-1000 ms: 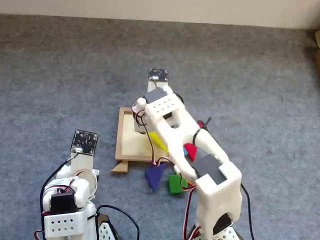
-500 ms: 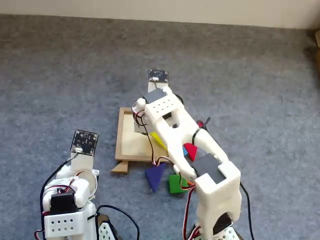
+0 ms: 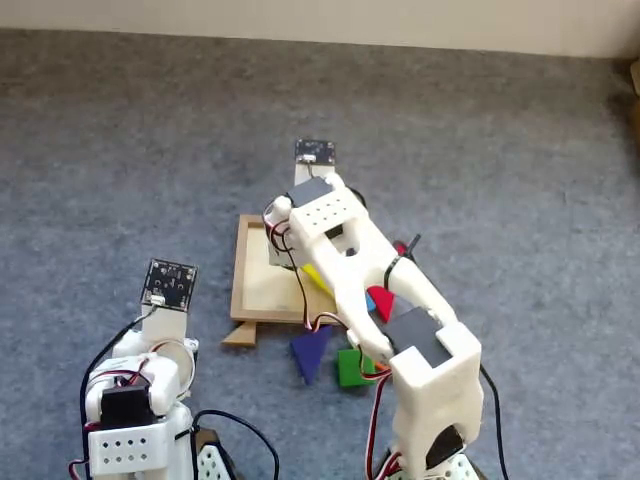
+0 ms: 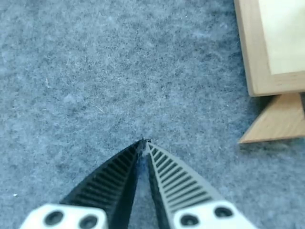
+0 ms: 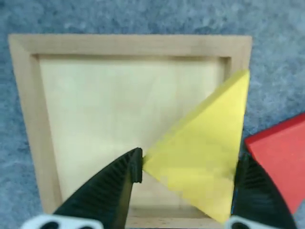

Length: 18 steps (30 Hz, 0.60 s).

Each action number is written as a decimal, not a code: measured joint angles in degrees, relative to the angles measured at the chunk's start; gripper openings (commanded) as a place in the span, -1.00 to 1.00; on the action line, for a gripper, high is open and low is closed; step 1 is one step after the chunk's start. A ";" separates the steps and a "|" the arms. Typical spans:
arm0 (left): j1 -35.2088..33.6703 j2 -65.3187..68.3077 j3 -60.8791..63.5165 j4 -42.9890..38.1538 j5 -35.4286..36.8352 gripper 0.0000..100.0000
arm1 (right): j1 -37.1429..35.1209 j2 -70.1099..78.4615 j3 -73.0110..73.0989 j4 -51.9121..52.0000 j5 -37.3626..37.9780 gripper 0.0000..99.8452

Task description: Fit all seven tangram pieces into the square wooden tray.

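Gripping a yellow triangle [image 5: 205, 152] in the right gripper [image 5: 190, 174], fingers spread wide to span it from side to side. Holds it over the square wooden tray [image 5: 128, 44], mostly above the pale floor, with one tip reaching past the tray's rim on the side where a red piece [image 5: 281, 152] lies. Cannot tell whether the triangle rests on that rim or hangs just clear of it.

Blocked in the high view by the right arm [image 3: 360, 270]: the tray's rim on the red piece's side and part of the tray floor.

Scattered on the grey carpet [image 3: 120, 150] outside the tray, off the tray corner nearest the right arm's base: a dark blue triangle [image 3: 311, 350], a green square [image 3: 350, 368] just beside it and farther from the tray, and the red piece with a light blue piece [image 3: 371, 298] just beside it, both largely hidden under the arm.

Lying against the tray's outer edge at the other near corner: a plain wooden piece [image 4: 279, 119], touching the rim.

Poised off that same tray corner, apart from the wooden piece: the left gripper [image 4: 144, 142], fingers pressed together on nothing, tips aimed at the carpet.
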<state>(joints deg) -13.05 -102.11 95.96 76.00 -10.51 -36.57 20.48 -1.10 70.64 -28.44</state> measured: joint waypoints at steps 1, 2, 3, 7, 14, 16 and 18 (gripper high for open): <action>0.00 0.00 0.00 0.00 0.00 -0.98 | 0.00 0.00 0.00 0.00 0.00 -0.20; 0.00 0.00 0.00 0.00 0.00 -0.98 | 0.00 0.00 0.00 0.00 0.00 -0.19; 0.00 0.00 0.00 0.00 0.00 -0.98 | 0.00 0.00 0.00 0.00 0.00 -0.19; 0.00 0.00 0.00 0.00 0.00 -0.98 | 0.00 0.00 0.00 0.00 0.09 -0.19; 0.00 0.00 0.00 0.00 0.00 -0.98 | 0.00 0.00 -0.09 2.11 7.47 -0.62; 0.00 0.00 0.00 0.00 0.00 -0.98 | 0.00 0.00 -0.97 4.13 9.05 -0.76; 0.00 0.00 0.00 0.00 0.00 -0.98 | 0.00 0.00 -3.16 5.80 10.90 -0.83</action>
<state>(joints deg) -13.05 -102.11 95.96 76.00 -10.51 -36.57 20.48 -4.26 76.44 -17.54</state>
